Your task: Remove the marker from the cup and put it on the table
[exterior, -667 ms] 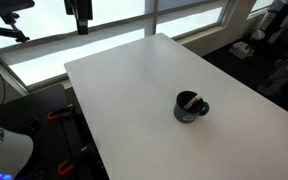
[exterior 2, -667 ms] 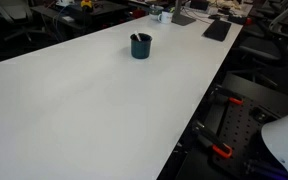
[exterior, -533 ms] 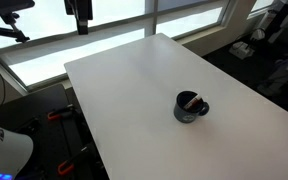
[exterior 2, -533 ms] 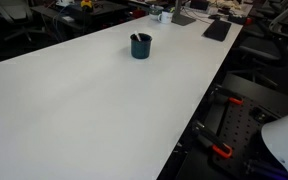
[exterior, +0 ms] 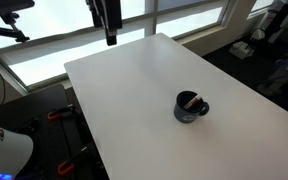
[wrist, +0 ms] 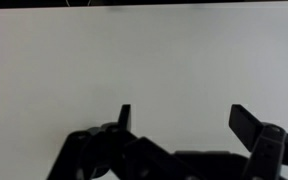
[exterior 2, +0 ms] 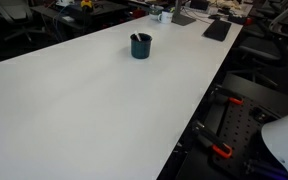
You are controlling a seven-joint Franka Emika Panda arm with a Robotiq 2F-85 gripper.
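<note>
White table (exterior: 124,90), dark cup (exterior: 191,107) standing upright on it, toward one edge

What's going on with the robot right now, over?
Gripper open, fingers empty, high and well away from the cup. Marker in the cup, untouched. Only bare table between them.

Office or laboratory workspace. Indicators: large plain white rectangular tabletop (exterior 2: 84,110), wide glass window band (exterior: 184,18) alongside it, cluttered background desks (exterior 2: 84,6), flat black keyboard-like slab (exterior 2: 217,30) at the far end.
</note>
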